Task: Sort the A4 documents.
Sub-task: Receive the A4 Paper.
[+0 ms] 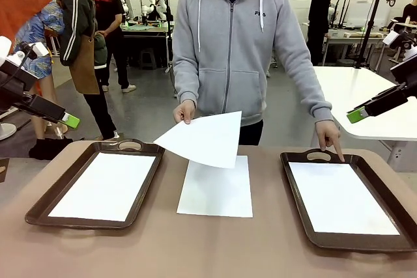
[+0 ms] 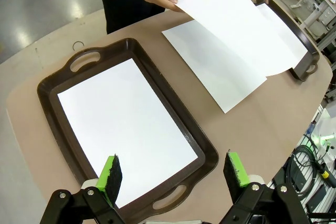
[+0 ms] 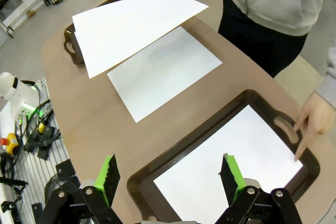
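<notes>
Sheet presented: person's hand (image 1: 184, 112) holds a thin white rectangular A4 paper sheet (image 1: 205, 138) aloft toward twelve o'clock; other hand (image 1: 329, 136) indicates dark brown tray (image 1: 292, 193), three o'clock. Released and empty: left fingers (image 2: 110, 174), right fingers (image 3: 109, 174). Next, likely: grasp sheet edge.

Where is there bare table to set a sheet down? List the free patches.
Bare table runs along the near edge, before both trays. Narrow strips lie between the left tray and the middle sheet, and between that sheet and the right tray. Both trays hold paper; the held sheet hangs over the middle.
</notes>
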Motion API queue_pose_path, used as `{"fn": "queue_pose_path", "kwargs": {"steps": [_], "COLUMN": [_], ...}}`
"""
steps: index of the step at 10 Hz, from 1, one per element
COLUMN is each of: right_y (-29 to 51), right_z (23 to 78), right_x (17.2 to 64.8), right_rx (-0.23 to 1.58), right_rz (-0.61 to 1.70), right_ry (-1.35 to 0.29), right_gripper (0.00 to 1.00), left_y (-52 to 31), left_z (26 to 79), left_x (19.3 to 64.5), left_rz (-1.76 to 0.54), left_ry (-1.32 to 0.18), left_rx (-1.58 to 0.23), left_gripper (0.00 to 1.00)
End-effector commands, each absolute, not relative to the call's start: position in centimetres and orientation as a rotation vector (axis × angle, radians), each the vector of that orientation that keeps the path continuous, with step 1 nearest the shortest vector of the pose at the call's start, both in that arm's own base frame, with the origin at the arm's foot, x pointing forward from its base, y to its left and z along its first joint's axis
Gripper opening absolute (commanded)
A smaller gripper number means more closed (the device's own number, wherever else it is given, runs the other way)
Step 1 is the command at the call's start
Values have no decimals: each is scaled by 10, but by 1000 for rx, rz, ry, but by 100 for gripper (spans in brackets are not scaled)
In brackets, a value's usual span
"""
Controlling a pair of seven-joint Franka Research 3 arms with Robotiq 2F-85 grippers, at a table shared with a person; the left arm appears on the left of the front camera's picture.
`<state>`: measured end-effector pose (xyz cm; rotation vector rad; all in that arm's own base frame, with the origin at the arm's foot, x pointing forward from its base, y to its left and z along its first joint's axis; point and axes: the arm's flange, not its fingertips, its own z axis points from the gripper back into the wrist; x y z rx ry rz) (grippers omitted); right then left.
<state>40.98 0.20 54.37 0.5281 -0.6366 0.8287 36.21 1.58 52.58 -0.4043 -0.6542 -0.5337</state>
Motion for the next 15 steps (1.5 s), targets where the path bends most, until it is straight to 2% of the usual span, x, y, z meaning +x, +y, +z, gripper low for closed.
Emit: {"fn": "queue_pose_path", "kwargs": {"steps": [1, 5, 7, 10, 13, 15], "right_y": [4, 2, 16, 45, 88, 116], "right_z": [543, 544, 529, 490, 442, 423], "right_x": [410, 410, 438, 470, 491, 508], "right_rx": [536, 528, 744, 853, 918, 1061], "right_rz": [833, 829, 639, 417, 286, 208], "right_ry": [-638, -637, -663, -598, -459, -329], "right_gripper": [100, 100, 100, 100, 100, 100], "left_y": [16, 16, 16, 16, 16, 16], "left_z": [523, 523, 523, 523, 523, 523], "left_x": [362, 362, 362, 362, 362, 362], "left_rz": [-530, -530, -530, -530, -530, -530], "left_ry": [-659, -659, -659, -659, -659, -659], "left_rx": [-398, -398, -398, -398, -398, -398], "left_gripper": [100, 100, 100, 100, 100, 100]}}
